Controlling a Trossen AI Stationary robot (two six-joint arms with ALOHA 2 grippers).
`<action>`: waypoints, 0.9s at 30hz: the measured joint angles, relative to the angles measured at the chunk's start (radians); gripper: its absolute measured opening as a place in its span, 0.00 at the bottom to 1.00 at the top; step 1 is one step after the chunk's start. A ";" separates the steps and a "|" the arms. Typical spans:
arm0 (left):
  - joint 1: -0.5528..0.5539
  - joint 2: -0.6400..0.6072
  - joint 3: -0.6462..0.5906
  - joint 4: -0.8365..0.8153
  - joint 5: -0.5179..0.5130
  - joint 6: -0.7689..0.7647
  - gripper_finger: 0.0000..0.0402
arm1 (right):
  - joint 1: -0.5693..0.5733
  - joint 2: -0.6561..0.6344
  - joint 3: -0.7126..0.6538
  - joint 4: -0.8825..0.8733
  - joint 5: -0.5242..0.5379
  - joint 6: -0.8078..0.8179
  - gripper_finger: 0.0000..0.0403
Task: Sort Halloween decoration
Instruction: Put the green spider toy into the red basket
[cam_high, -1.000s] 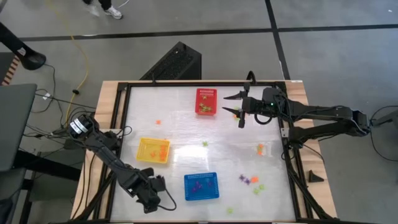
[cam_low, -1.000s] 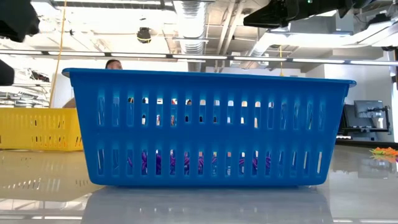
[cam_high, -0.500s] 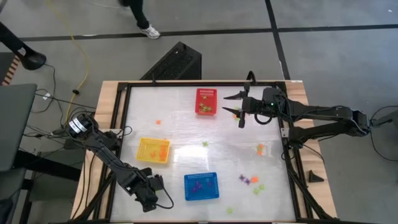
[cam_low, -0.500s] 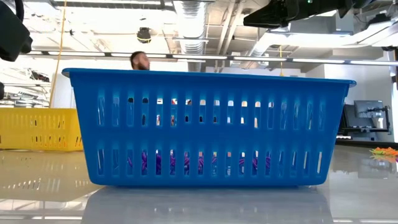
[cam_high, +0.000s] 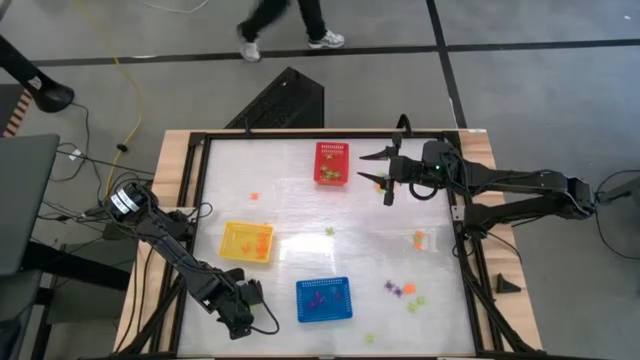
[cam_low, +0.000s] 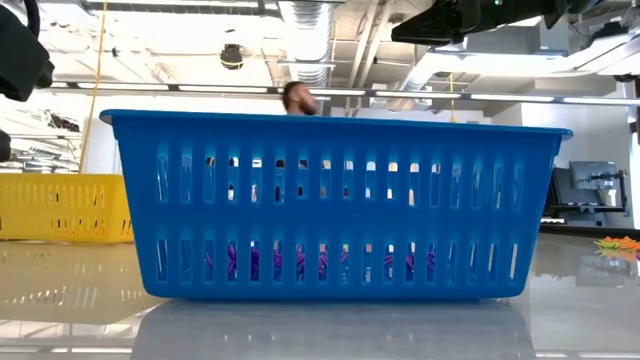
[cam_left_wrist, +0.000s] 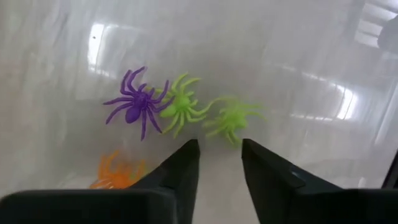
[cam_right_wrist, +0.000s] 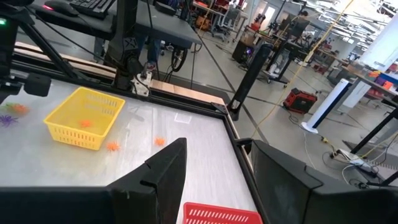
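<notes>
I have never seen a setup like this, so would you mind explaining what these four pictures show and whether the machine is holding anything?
It is a robot with two dark arms at a table, each ending in a two-finger claw. One picture looks straight down. One sits at table height, right in front of the blue basket. Two come from cameras on the wrists. A red basket and a yellow basket also stand there, with tiny plastic trinkets scattered about. The left claw, near the blue basket, points open at a purple spider and two green spiders. The right claw hangs open beside the red basket. Neither holds anything.
</notes>
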 joint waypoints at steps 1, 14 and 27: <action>0.004 0.000 0.000 -0.001 -0.005 0.013 0.23 | 0.000 0.000 0.000 0.000 0.000 0.000 0.53; 0.081 0.009 0.039 0.046 -0.089 0.208 0.00 | 0.000 0.000 0.000 0.000 0.000 0.000 0.53; 0.212 0.005 0.182 0.036 -0.051 0.466 0.00 | 0.000 0.000 0.000 0.003 0.000 0.000 0.53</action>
